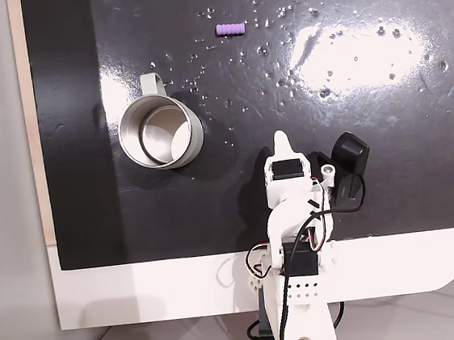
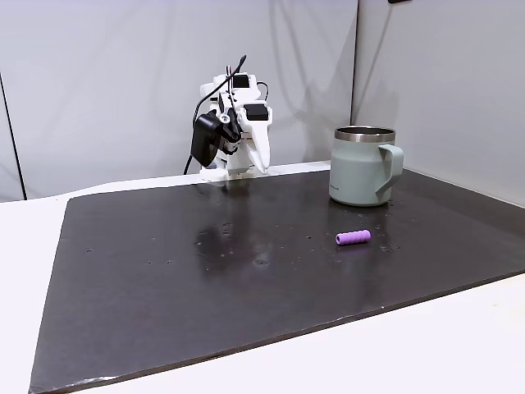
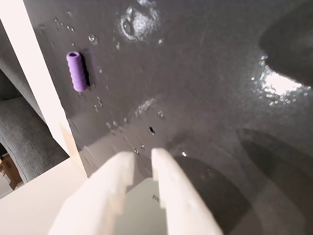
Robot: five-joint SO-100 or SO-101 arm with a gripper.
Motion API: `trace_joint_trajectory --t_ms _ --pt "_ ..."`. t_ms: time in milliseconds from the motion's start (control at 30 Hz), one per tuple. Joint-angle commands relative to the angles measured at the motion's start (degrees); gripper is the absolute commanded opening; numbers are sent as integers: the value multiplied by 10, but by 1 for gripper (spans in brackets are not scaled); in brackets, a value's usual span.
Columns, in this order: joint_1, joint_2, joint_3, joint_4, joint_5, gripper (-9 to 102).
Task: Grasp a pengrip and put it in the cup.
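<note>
Right now the arm sits folded back near its base at the near edge of the black mat, as the top-down fixed view shows it, and nothing has been grasped. The gripper appears in the wrist view as two pale fingers reaching in from the bottom edge; their tips stand nearly together with only a thin slit of mat between them, and they hold nothing.

The pengrip lies on its side on the mat at the far end of that top-down view, well apart from the gripper and roughly straight ahead of it, a little to the left. In the side fixed view the pengrip rests just in front of the cup, near it but not touching. In the wrist view it sits at upper left, close to the mat's pale border, with its open end turned away from the fingers.

The cup stands upright and empty, left of the arm in the top-down view, its handle pointing to the far side.

So the reach is the step in hand, barely begun. Next, I judge, the arm must stretch forward across the mat, spread its fingers, and come down astride the small tube across its narrow width.
</note>
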Motion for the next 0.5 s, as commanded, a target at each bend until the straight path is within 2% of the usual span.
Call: trace_joint_trajectory --t_ms 0,333,467 --pt "-17 5 -5 -11 15 0" --pt "-17 5 -6 -11 15 0" --pt "-13 5 -40 24 13 0"
